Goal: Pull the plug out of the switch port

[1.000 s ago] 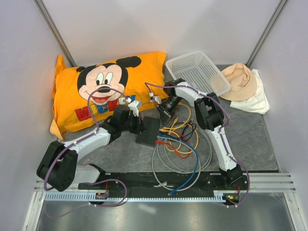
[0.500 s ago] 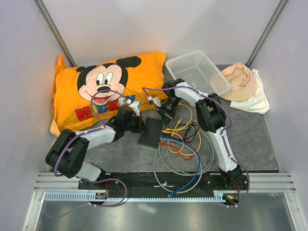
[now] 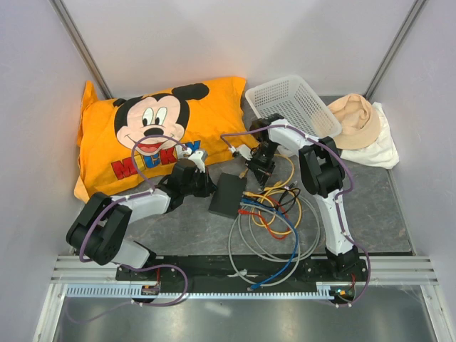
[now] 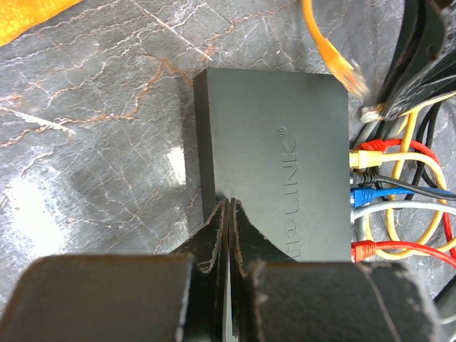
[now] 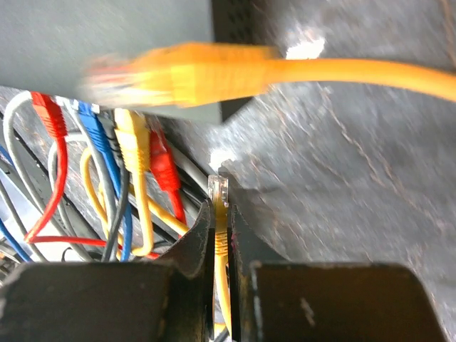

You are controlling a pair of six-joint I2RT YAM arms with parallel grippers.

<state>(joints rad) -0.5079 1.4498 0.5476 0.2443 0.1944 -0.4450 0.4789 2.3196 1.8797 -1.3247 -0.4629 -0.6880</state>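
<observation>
Right hand [image 3: 258,169] pulled back from switch [image 4: 274,157], clamped on yellow plug [image 5: 217,188], now out. Left hand [image 4: 226,215] closed, pinning switch.

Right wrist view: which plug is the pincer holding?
The clear-tipped yellow one in the right pincer; the orange plug is loose, others sit in the switch.

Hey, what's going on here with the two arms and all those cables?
The two arms are working on the black switch. The left tool is shut with its tips on the switch's edge, apparently steadying it. The right tool is shut on a yellow plug, which is out of the sockets and held just clear of the box. An orange plug hangs loose nearby. The plugged-in cables, yellow, blue and red among them, sit in the socket row.
</observation>
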